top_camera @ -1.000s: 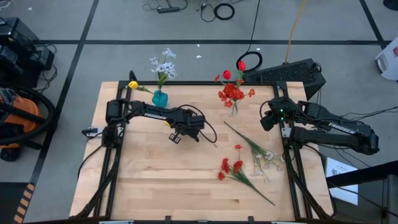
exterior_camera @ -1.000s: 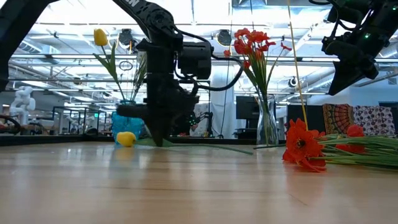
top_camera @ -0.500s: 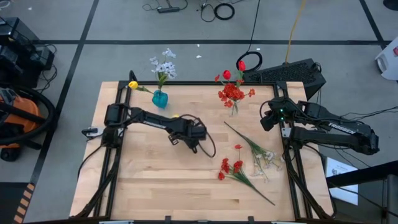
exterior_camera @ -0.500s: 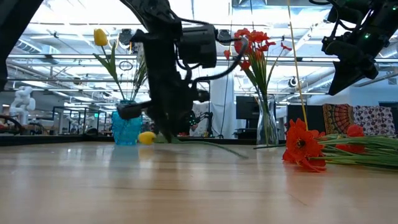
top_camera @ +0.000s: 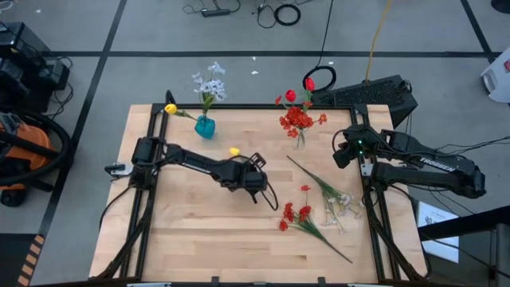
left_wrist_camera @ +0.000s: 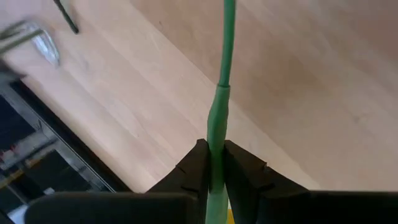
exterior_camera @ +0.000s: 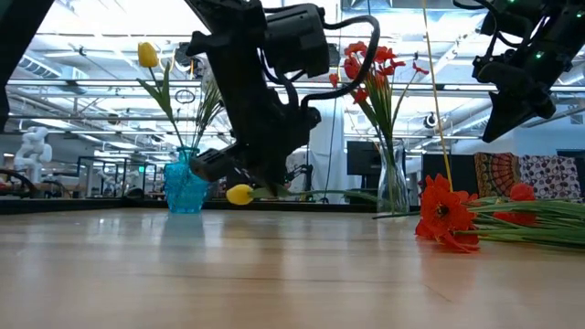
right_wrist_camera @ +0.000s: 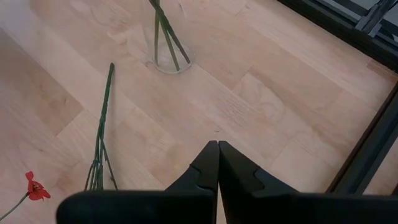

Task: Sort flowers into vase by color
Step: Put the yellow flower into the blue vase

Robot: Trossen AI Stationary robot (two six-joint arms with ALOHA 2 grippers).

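My left gripper (top_camera: pixel 244 170) is at the table's middle, shut on a yellow flower whose blossom (top_camera: pixel 234 151) shows just beyond it. A blue vase (top_camera: pixel 205 127) at the far left holds pale white-blue flowers and a yellow tulip (top_camera: pixel 170 108). A clear glass vase (top_camera: pixel 300 138) at the far middle holds red flowers. Loose red flowers (top_camera: pixel 291 214) and pale ones (top_camera: pixel 343 204) lie flat on the table at the right. My right gripper (right_wrist_camera: pixel 217 151) hangs shut over the table's right edge, holding nothing. My left gripper pinches the yellow flower's green stem (left_wrist_camera: pixel 217 121) between its two fingers, close behind the blossom (exterior_camera: pixel 239 194). The fingers slant down from the table's left and lie across the stem. The flower lies about level, its blossom clear of the table, its long stem reaching on past the fingers.
Black rails (top_camera: pixel 366 191) run along the table's left and right sides. The loose flowers' stems (top_camera: pixel 315 179) spread across the right half. The near left part of the wooden table (top_camera: pixel 191 231) is bare board.
My left gripper has gone toward the table's right edge, rolling its wrist, and stayed shut on the yellow flower. The blossom, which lay on the table by the blue vase, has travelled right with it and now hangs a little above the board.
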